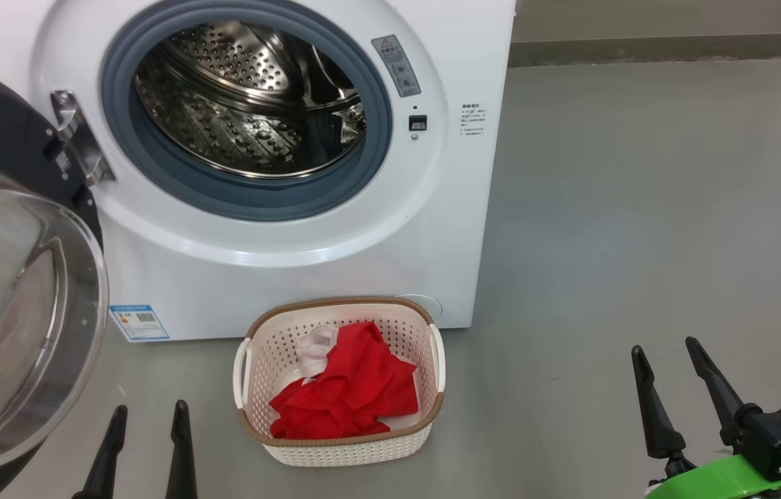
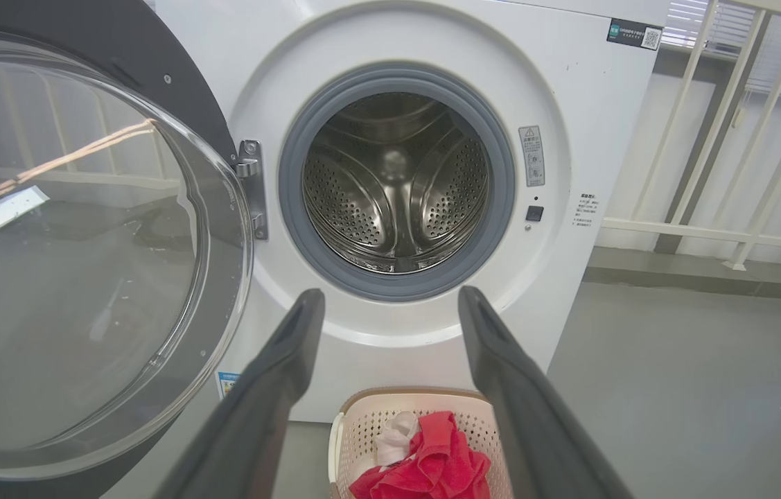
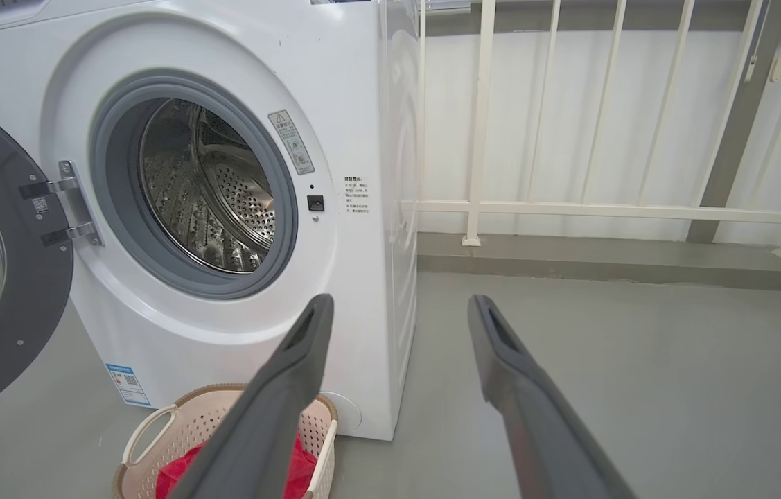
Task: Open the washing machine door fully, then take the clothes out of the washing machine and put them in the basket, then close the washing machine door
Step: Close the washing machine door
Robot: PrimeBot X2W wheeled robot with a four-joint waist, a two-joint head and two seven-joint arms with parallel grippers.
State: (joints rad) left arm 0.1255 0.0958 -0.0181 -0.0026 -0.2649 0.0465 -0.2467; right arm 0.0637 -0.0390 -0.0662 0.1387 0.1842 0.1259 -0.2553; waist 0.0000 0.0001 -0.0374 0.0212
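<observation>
Low down, both grippers, left (image 1: 147,416) and right (image 1: 666,353), point upward, jaws apart

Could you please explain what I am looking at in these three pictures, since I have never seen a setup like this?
They come from three cameras on one two-armed wheeled robot. The head camera looks down: the dark prongs at the lower left are its left gripper, those at the lower right its right gripper. Each of the other two pictures is taken from a wrist, looking along that gripper's own fingers. Both grippers are open and hold nothing.

In front stands a white washing machine with its round door swung open to the left. The steel drum looks empty as far as the cameras see in. On the grey floor before it sits a cream basket holding the red clothes and a white piece. By the look of it, closing the door is what remains.
</observation>
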